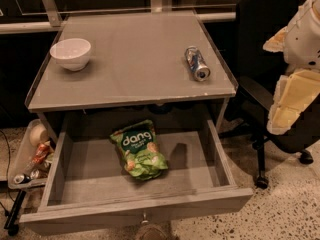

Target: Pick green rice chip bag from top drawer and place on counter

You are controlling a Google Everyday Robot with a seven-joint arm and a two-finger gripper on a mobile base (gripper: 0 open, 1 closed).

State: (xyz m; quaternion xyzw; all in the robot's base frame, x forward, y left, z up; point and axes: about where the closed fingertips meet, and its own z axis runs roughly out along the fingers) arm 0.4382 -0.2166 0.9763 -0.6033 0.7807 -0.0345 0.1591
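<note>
Camera view: the green rice chip bag, a crinkled bright-green pouch with white "dang" lettering and pale round chips pictured, lies flat in the open top drawer, left of centre. The end effector appears to hang right of the bench, well apart from the bag. It is open.
</note>
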